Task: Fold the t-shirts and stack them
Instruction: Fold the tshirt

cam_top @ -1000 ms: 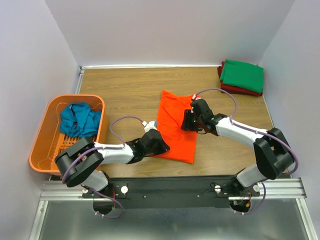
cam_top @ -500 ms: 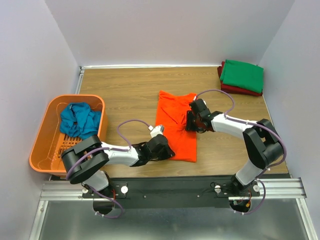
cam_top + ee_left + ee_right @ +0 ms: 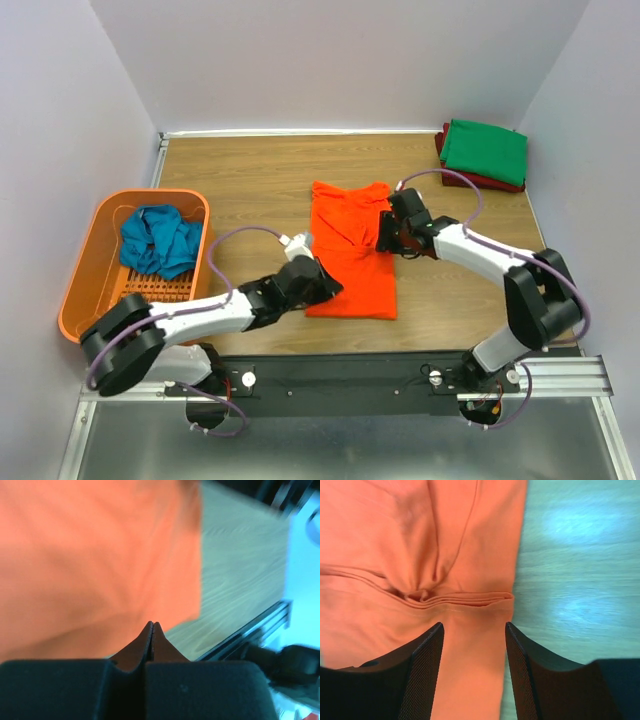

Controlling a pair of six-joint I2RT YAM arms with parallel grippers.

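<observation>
Right now you're mid-fold on the orange shirt (image 3: 350, 262), which spreads just beyond the tips of your left pincer (image 3: 328, 287); its jaws are pressed together, holding nothing. Further right, your right pincer (image 3: 474, 627) stands apart over the shirt's right edge, a bunched crease (image 3: 460, 599) just ahead; next, likely, draw back off the shirt to the right, still open.

L claw (image 3: 152, 625): jaws closed, arm low, stretched fwd | R claw (image 3: 474, 630): jaws apart, tilted down
</observation>
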